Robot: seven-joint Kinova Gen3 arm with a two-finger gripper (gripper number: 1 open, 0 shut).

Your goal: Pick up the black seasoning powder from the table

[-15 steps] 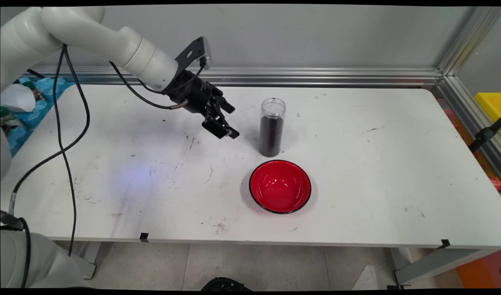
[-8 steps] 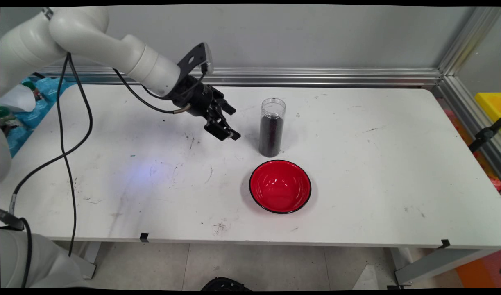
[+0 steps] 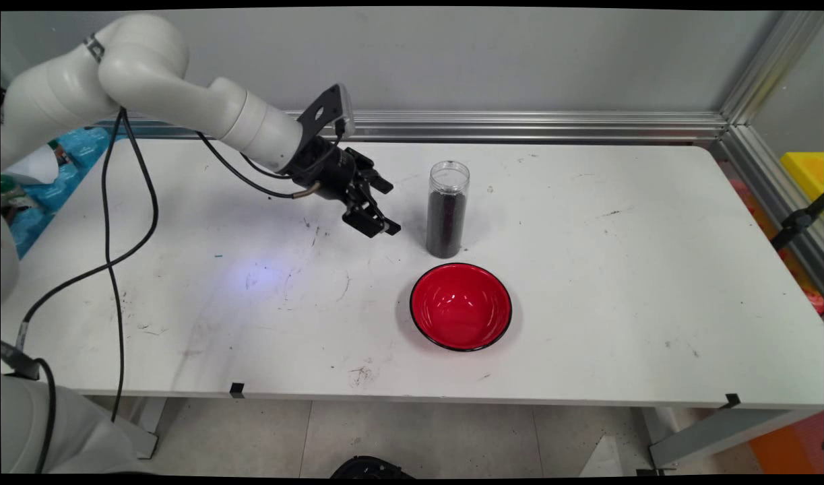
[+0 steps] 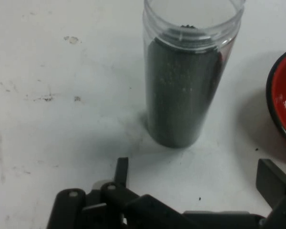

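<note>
The tall, open-topped jar (image 3: pixel 447 209) of dark grains stood upright on the tabletop (image 3: pixel 620 269), just behind the red bowl (image 3: pixel 461 306). Being narrow and lidless, it looked easy to topple; a finger clipping its side could have spilled grains across the tabletop. The gripper (image 3: pixel 378 219) hovered just left of the jar, fingers spread wide, holding and touching nothing.

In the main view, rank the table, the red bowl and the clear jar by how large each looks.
1. White table, by far the largest.
2. Red bowl.
3. Clear jar of dark grains: about as tall as the bowl is wide, but much narrower. It stands farther from the camera, so this last ranking is unsure.
</note>
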